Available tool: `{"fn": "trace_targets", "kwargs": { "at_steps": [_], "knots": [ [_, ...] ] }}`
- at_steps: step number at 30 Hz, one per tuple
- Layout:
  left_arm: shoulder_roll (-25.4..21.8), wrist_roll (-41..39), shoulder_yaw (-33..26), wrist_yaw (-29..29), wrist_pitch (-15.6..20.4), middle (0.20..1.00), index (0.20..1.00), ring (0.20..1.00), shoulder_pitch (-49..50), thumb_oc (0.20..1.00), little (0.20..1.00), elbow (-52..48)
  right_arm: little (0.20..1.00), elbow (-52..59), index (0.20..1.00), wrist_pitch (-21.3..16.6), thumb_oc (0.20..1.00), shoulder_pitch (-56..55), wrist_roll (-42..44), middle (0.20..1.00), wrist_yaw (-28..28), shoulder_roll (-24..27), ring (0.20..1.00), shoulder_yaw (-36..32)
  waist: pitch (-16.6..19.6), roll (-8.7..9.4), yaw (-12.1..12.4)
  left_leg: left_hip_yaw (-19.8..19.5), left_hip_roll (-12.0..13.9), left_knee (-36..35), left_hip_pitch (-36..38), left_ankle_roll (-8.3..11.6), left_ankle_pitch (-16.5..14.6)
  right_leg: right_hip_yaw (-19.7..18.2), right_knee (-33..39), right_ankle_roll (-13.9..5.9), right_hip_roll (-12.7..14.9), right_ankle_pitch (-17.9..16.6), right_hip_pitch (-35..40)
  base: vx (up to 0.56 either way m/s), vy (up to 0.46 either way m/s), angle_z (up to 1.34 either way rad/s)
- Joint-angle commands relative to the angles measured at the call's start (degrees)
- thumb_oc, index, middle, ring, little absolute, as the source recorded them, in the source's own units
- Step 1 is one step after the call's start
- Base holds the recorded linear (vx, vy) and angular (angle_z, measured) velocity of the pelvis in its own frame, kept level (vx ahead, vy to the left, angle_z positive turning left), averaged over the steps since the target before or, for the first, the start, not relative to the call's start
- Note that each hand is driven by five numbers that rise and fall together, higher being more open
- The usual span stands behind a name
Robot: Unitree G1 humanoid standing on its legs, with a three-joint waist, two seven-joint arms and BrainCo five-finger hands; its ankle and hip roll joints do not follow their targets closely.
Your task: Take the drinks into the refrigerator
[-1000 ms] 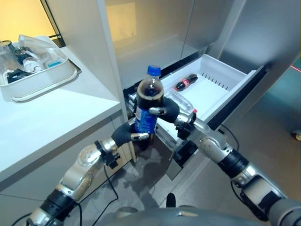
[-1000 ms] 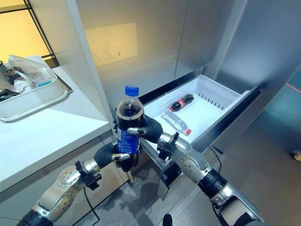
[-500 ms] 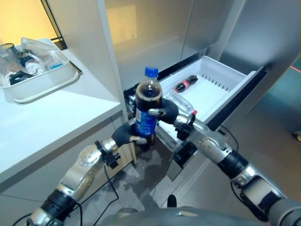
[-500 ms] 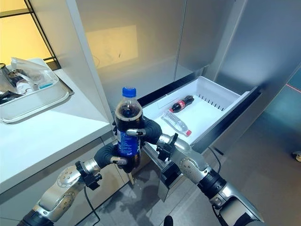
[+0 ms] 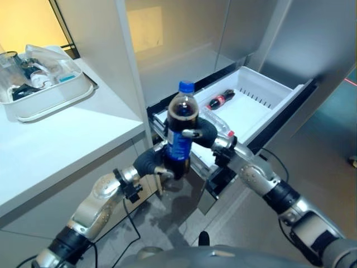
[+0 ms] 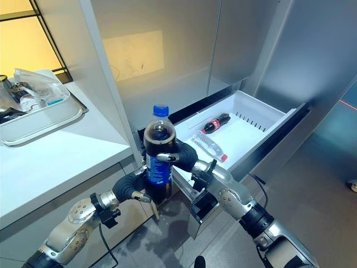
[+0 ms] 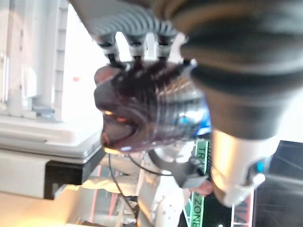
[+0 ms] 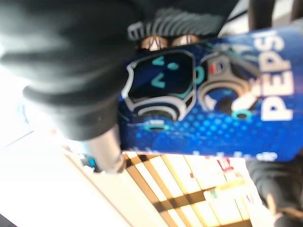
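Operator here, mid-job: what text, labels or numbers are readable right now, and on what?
Big cola bottle, blue label: white lettering, too small in the head views; in the right wrist view blurred and cut off at the edge.
Green strip behind the bottle base: white letters, blurred, partly hidden.
Small cola bottle and clear bottle in the drawer: labels too small.
No numbers or signs readable.

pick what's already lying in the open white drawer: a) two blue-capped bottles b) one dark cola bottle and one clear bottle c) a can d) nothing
b: the white drawer holds a dark cola bottle and a clear bottle lying flat.
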State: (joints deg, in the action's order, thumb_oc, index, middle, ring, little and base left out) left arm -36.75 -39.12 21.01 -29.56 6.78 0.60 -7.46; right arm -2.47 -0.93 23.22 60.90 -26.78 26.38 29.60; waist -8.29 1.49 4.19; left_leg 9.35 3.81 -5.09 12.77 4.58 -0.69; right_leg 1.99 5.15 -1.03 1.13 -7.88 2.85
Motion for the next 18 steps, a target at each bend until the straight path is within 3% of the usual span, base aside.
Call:
{"fn": "trace_targets", "kwargs": {
  "at_steps": [1, 9, 18],
  "knots": [
    [-0.8, -2.82, -1.48, -1.63, 2.9, 1.0, 1.0, 1.0, -0.12, 1.0, 1.0, -2.82, 0.2, 5.47, 0.2, -7.03, 0.2, 3.22, 2.44, 0.2, 0.42, 2.24, 0.2, -11.24, 0.4, 0.77, 1.81, -3.92, -2.78, 0.67, 0.47, -3.84, -5.01, 2.29, -7.42, -4.8, 2.18, 6.84, 1.53, 0.0, 0.0, 0.0],
    [-1.69, -3.54, -5.22, -2.76, 3.16, 1.0, 1.0, 1.0, 3.46, 1.0, 1.0, -5.37, 0.2, 4.14, 0.2, -10.25, 0.2, 0.08, -1.29, 0.2, 2.69, 10.46, 0.2, -20.71, 0.34, 1.28, 1.6, -4.12, -2.62, 0.66, 0.33, -3.72, -4.98, 2.68, -7.71, -4.88, 2.18, 6.9, 1.25, 0.0, 0.0, 0.0],
    [-3.98, -10.15, -4.61, -5.2, 1.43, 1.0, 1.0, 1.0, 4.64, 1.0, 1.0, -9.47, 0.2, -0.27, 0.2, -11.91, 0.2, 4.03, -2.22, 0.2, 4.4, 18.63, 0.2, -21.73, -0.18, 1.92, 1.73, -4.06, -2.43, 0.66, -0.04, -3.49, -4.82, 2.68, -7.59, -4.97, 2.08, 6.65, 0.89, 0.0, 0.0, 0.0]
  ]
}}
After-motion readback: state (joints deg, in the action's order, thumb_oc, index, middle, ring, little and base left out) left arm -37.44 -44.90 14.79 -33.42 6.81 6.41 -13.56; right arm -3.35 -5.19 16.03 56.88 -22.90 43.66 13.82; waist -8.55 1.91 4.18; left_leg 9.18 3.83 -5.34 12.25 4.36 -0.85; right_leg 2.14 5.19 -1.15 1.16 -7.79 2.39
